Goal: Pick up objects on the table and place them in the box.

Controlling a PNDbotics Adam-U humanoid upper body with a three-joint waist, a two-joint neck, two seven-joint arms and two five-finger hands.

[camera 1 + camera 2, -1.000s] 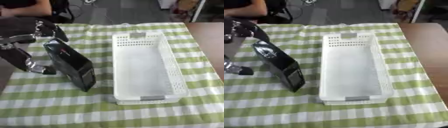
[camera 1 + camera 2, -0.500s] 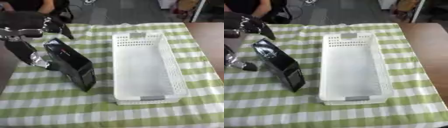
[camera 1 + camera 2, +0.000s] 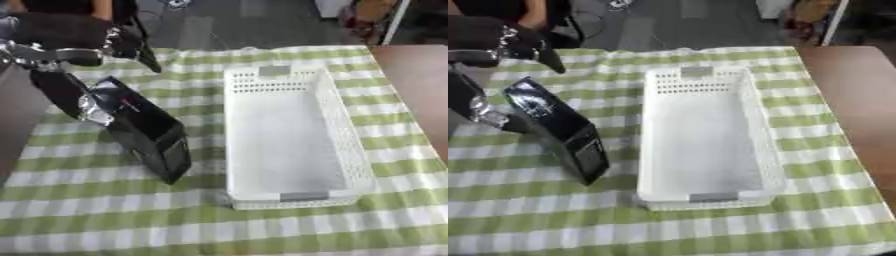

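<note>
A black glossy oblong box [image 3: 149, 132] stands tilted on the green-and-white checked cloth, left of the white perforated basket [image 3: 294, 198]. The basket holds nothing. My left hand [image 3: 87, 40] hovers above and behind the box's far end, apart from it, fingers straight and pointing right and down. Its thumb with a silver joint [image 3: 90, 107] runs down beside the box's left side. My right hand shows in neither view.
The checked cloth [image 3: 105, 210] covers the table around both things. Bare brown tabletop [image 3: 420, 90] lies to the right of the cloth. Dark floor and chair legs show beyond the far edge.
My left hand has moved a little to the right near the black box's far end. The box and the basket have stayed in place.
</note>
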